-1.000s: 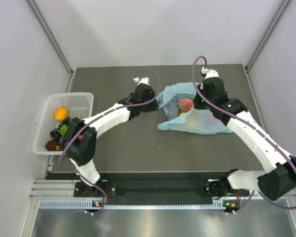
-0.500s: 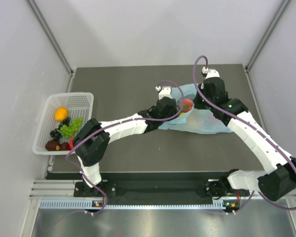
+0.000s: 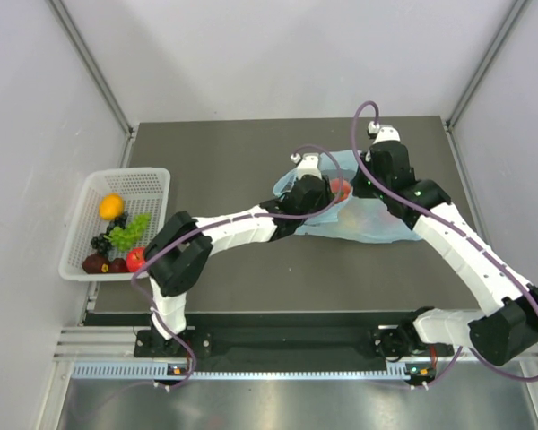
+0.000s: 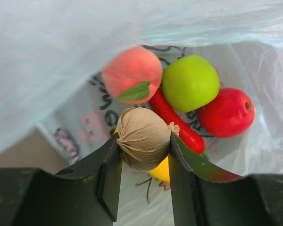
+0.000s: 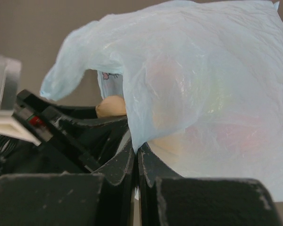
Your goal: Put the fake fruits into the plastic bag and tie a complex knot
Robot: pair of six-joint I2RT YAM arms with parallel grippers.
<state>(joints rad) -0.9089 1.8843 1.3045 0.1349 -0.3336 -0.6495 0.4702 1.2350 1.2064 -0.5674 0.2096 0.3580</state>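
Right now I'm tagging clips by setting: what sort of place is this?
Probably a robotics lab test cell, not a home: bare grey panel walls, a dark worktable on an aluminium rail frame, and plastic fruits in a white basket.

Plastic bag of thin, translucent light-blue film, softly creased, green apple and red apple smooth and glossy, peach matt, tan fruit dull with fine pleated ridges, left gripper matt black, basket at left of the overhead view white plastic mesh, table matt dark grey.
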